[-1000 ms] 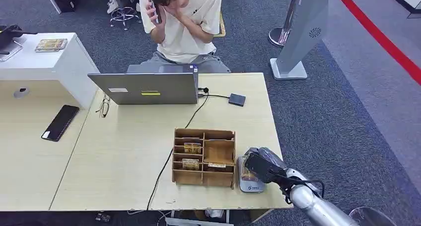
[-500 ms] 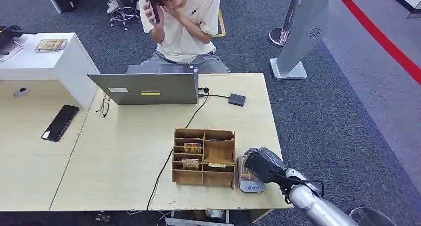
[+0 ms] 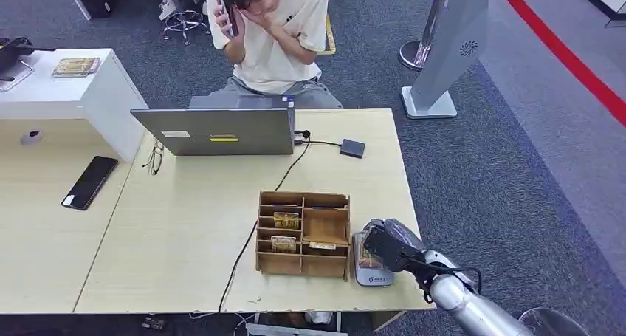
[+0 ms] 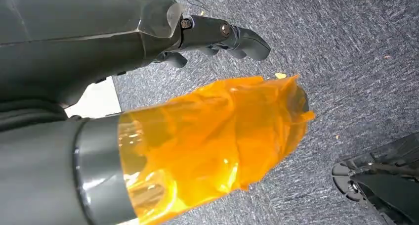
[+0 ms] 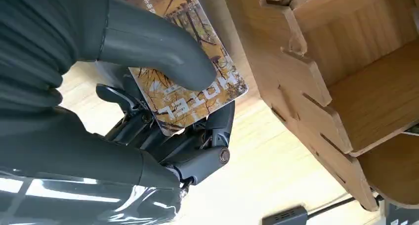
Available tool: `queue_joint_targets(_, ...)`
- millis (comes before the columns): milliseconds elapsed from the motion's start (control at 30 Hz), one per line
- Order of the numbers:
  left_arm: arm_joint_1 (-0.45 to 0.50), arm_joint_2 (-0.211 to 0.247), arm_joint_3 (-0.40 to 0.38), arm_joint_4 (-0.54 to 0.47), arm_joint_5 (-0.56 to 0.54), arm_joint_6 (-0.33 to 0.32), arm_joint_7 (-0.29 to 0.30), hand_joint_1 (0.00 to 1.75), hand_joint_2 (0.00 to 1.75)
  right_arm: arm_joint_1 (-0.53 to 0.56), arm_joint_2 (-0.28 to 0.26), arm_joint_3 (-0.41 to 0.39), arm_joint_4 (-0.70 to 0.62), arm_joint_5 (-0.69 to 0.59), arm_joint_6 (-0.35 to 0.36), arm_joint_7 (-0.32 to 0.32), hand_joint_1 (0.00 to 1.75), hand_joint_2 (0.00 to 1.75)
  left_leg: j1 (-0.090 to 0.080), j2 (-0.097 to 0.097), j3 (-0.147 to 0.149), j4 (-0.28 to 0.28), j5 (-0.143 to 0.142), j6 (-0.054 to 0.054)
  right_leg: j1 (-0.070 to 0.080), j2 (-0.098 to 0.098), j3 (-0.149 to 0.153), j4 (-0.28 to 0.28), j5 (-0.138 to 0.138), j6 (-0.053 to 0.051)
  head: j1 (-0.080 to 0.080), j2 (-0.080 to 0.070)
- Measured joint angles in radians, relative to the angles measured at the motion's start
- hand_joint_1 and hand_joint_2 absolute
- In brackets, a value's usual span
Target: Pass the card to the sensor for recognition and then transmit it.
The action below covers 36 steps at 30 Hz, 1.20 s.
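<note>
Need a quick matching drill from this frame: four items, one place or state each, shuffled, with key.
Items:
1. card
2. laptop
3. phone
4. wooden organiser

Places or states:
A. lying flat on the left desk
B. pinched in the right hand, over the grey sensor
C. open, in front of the seated person
D. standing on the table just left of the sensor

Pairs: 1-B, 2-C, 3-A, 4-D

Head view high, looking down on table, right wrist view close, sharing wooden organizer, left wrist view facing carpet
</note>
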Motion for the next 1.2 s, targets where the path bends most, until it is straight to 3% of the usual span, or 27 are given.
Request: queue_joint_targets(1200,0.000,0.000,0.000,0.000,-0.007,-0.001,0.000,0.00,0.00,-0.008,0.002,0.001,0.010,-0.003,-0.001,-0.001,1.75,1.75,0.000,0.000,0.000,0.000,0.000,0.000,0.000,0.000,0.000,0.000,0.000,0.000,0.000,0.000)
